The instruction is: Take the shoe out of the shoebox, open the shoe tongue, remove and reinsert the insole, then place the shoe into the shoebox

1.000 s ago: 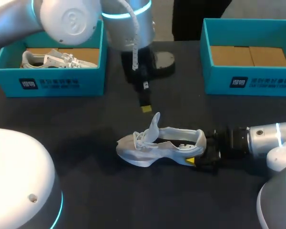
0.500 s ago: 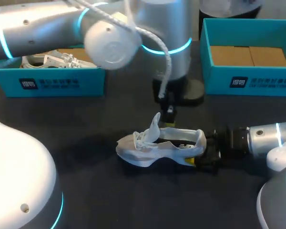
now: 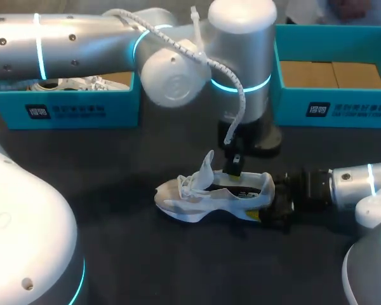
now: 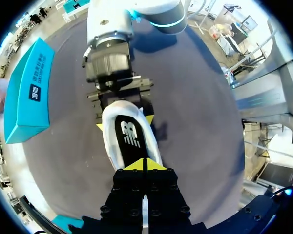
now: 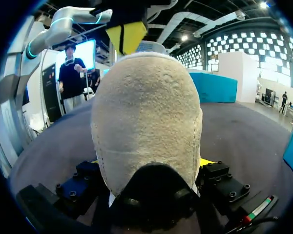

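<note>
Fuzzy suede-like shoe [image 5: 146,122], matt dark table [image 3: 178,267]

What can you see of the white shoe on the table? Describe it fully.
The white shoe stands on its sole on the dark table, toe toward my left. Its tongue stands up above white laces, baring a black insole with white print. The heel looks like rough suede. The right gripper clamps the heel from both sides; the left gripper, fingers together, hangs at the opening.
</note>
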Tool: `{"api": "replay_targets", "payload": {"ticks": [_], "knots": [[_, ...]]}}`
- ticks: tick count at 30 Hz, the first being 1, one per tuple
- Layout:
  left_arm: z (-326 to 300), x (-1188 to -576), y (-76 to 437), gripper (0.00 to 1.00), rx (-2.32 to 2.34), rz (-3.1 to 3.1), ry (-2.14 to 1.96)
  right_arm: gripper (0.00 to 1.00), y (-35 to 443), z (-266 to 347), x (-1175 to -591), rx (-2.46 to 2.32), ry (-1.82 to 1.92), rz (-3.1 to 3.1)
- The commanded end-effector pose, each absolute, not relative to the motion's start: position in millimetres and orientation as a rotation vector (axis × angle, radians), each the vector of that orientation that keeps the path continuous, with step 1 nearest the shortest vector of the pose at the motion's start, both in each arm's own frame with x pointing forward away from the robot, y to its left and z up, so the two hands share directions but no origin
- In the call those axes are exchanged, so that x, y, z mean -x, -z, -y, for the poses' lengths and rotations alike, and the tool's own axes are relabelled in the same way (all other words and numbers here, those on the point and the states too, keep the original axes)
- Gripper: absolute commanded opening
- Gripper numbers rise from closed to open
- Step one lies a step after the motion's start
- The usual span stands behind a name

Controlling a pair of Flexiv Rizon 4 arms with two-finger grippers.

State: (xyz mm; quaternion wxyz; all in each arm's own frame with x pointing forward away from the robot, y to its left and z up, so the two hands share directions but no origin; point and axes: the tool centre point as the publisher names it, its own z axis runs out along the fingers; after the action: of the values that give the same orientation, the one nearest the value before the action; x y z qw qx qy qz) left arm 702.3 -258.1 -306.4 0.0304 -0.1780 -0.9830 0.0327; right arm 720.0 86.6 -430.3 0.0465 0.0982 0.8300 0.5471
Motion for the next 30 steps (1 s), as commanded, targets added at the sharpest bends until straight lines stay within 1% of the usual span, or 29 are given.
{"api": "replay_targets", "payload": {"ticks": [1, 17, 30], "knots": [[255.1, -706.4, 318.6, 0.00, 0.569, 3.014, -0.121, 0.00, 430.4, -86.3, -720.0, -0.300, -1.667, -2.536], [261.8, -708.6, 353.7, 0.00, 0.656, 3.016, -0.093, 0.00, 430.4, -86.3, -720.0, -0.300, -1.667, -2.536], [257.5, -708.6, 385.2, 0.00, 0.583, 2.969, -0.074, 0.00, 430.4, -86.3, -720.0, -0.300, -1.667, -2.536]]}}
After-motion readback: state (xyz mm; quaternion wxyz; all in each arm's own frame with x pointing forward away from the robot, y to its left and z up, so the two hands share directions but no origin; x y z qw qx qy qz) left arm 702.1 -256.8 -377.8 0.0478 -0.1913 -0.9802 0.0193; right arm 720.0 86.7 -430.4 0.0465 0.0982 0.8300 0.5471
